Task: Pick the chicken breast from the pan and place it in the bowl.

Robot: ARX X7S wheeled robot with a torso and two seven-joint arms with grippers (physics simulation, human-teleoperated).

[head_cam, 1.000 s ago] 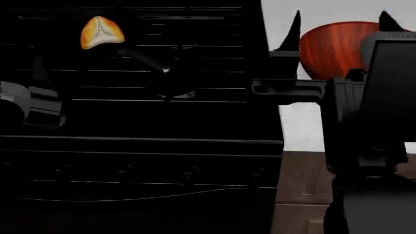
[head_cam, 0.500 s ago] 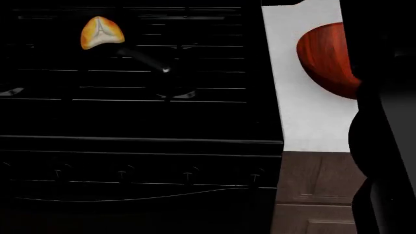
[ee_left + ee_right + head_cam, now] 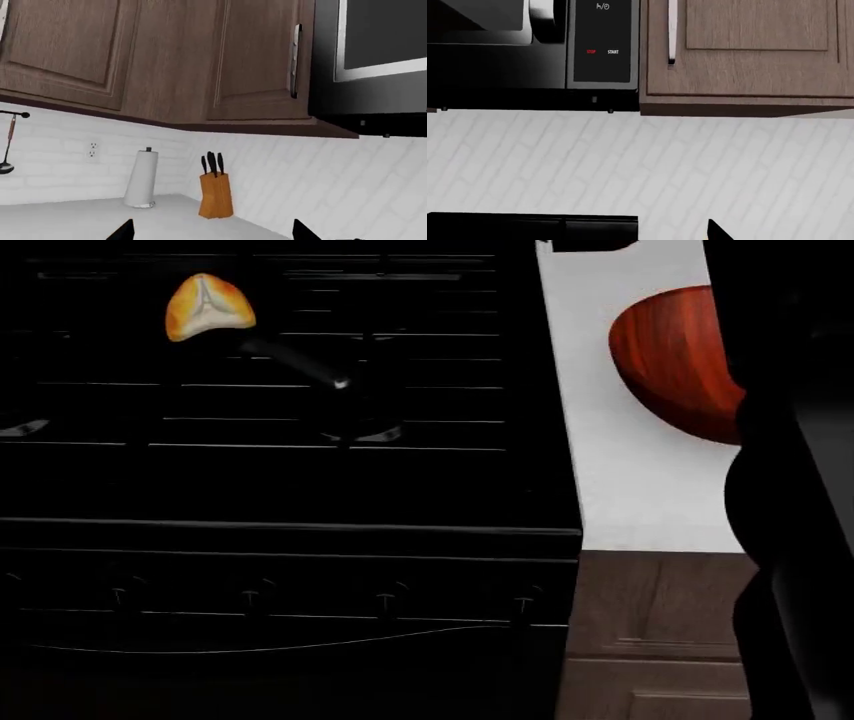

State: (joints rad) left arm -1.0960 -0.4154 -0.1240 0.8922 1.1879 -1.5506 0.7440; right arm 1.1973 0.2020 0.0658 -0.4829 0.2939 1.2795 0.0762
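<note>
In the head view the chicken breast [image 3: 210, 307], golden-orange with a pale centre, lies toward the back of the black stove, in the pan, whose black body blends into the dark. The pan's handle [image 3: 300, 362] points toward the front right and ends in a shiny tip. The reddish-brown bowl [image 3: 671, 358] stands on the white counter [image 3: 627, 490]; my dark right arm [image 3: 794, 500] hides its right part. Neither gripper shows in the head view. My left gripper [image 3: 212, 235] is open and empty, fingertips [image 3: 123, 232] wide apart. My right gripper [image 3: 635, 236] shows one fingertip [image 3: 715, 232] far off centre and holds nothing.
The left wrist view faces a wooden knife block [image 3: 216, 195], a paper towel roll [image 3: 143, 178], wall cabinets [image 3: 133, 55] and a microwave [image 3: 373, 55]. The right wrist view faces the microwave's control panel [image 3: 602, 42], a cabinet [image 3: 747, 50] and the tiled wall. A brown base cabinet [image 3: 654, 640] sits under the counter.
Both grippers were already out of the head view a second ago. The right arm now fills the right edge and covers part of the bowl. Chicken, pan and bowl have not moved.
</note>
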